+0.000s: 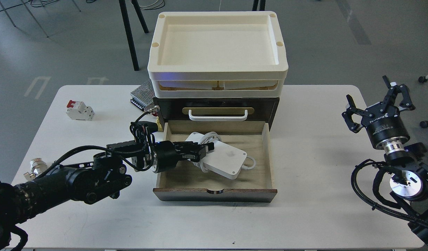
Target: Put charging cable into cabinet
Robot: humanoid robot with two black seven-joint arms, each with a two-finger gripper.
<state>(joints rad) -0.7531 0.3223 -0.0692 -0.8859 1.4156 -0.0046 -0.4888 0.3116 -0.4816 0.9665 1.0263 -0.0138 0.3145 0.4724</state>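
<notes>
On right pincer (pixel 381 99), lettering reads Robotiq.

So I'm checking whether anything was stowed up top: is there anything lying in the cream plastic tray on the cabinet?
No, the cream plastic tray shows only its bare floor.

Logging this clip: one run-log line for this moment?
left gripper: on cable, grip unclear | cable: inside open drawer | right gripper: open, idle, off to the side
</notes>
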